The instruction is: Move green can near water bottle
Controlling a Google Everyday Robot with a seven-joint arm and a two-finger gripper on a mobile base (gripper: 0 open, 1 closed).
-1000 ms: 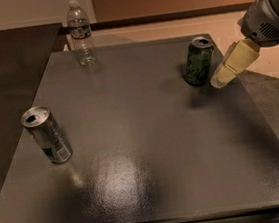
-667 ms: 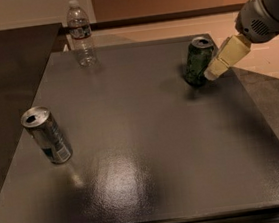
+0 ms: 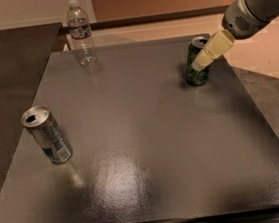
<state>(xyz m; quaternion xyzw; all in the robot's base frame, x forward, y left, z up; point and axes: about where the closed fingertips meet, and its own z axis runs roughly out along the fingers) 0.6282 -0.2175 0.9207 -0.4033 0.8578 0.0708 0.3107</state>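
The step in hand looks like the grasp. The gripper (image 3: 205,57) sits at the green can (image 3: 193,74), its cream tip lying across the can's upper right side, and the can stands upright on the table (image 3: 147,133) at about 2 o'clock. Whether the gripper is apart, together or clamped on the can, I cannot tell.

The water bottle (image 3: 81,35) stands upright at about 11 o'clock near the far edge, well apart from the can.

The next move probably calls for a firm hold on the can, then a carry across the far half of the table toward 11 o'clock. It should be set down just beside the bottle without knocking it.

Count: 1 green can, 1 water bottle, 1 silver can (image 3: 47,135) at about 8 o'clock, 1 gripper.
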